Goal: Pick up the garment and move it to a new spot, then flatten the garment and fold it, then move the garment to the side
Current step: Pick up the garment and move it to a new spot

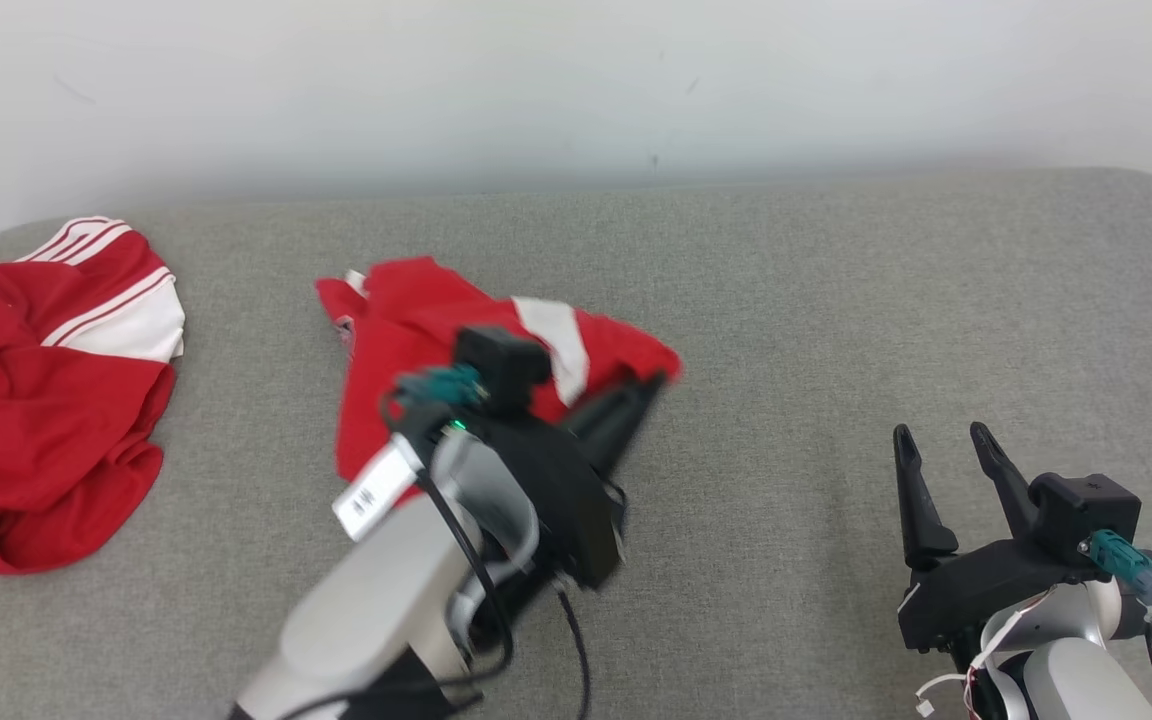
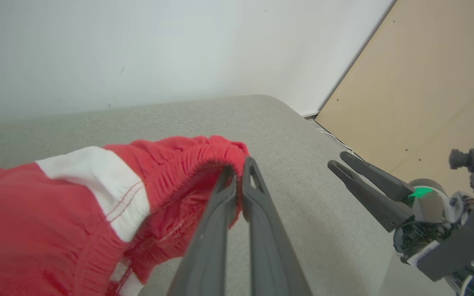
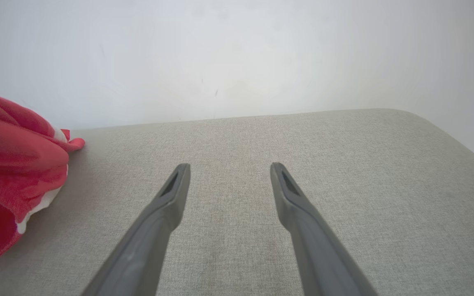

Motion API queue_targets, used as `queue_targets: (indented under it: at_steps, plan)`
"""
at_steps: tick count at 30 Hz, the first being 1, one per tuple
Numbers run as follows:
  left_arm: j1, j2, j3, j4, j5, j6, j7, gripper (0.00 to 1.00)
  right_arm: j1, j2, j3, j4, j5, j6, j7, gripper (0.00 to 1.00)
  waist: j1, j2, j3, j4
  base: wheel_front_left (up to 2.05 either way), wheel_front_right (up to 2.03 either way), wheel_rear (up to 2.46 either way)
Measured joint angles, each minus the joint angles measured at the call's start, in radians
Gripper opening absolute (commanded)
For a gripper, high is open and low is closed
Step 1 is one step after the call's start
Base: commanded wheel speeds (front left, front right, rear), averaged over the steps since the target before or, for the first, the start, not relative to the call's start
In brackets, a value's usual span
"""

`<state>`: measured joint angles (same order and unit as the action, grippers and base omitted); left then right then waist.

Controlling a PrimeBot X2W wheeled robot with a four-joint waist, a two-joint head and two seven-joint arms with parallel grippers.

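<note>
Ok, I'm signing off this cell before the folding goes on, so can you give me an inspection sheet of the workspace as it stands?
Surface: grey fabric top, smooth, rounded far corners.
Job's things: red shorts with a white stripe, crumpled left of centre, not yet flattened.
Clutter: red jersey, crumpled at the far left, apart from the shorts.
Grippers: left gripper shut on the shorts' elastic waistband; right gripper open over the fabric top, holding nothing.
Cables: black cable running loose along the left forearm; white wires at the right wrist.
Surroundings: white wall behind; wooden panel to the robot's right.
</note>
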<state>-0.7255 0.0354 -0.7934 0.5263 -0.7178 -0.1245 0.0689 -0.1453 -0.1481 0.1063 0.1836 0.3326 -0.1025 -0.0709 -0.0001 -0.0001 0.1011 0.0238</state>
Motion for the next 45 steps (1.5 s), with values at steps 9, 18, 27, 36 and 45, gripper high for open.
queue_targets:
  at_steps: [9, 18, 27, 36, 45]
  plan:
    - [0.102, 0.008, -0.219, -0.147, -0.117, 0.047, -0.012, 0.0, -0.002, 0.001, 0.015, 0.001, 0.001, 0.008, 0.0, 1.0, 0.0, 0.0, -0.016, -0.019, 0.0, 0.0, 0.0]
    - [0.149, 0.015, -0.392, -0.119, -0.156, 0.091, 0.01, 0.0, -0.008, 0.007, 0.033, -0.001, 0.001, 0.021, 0.0, 1.0, 0.0001, 0.0, -0.011, -0.059, 0.0, 0.0, 0.0]
    - [0.121, 0.016, -0.423, -0.095, -0.198, 0.108, 0.009, 1.0, -0.006, 0.001, 0.017, 0.005, 0.001, 0.02, -0.003, 1.0, 0.0002, 0.0, -0.008, -0.07, 0.0, 0.0, 0.0]
    - [0.13, 0.015, -0.444, -0.111, -0.213, 0.108, -0.003, 1.0, 0.034, 0.003, 0.01, 0.029, 0.015, 0.02, -0.018, 1.0, 0.0001, 0.0, -0.06, -0.042, 0.0, 0.0, 0.0]
    - [0.162, 0.059, -0.346, -0.151, -0.19, 0.184, -0.124, 1.0, 0.06, 0.009, 0.016, 0.025, 0.02, 0.021, -0.023, 1.0, 0.0001, 0.0, -0.097, 0.01, 0.0, 0.0, 0.0]
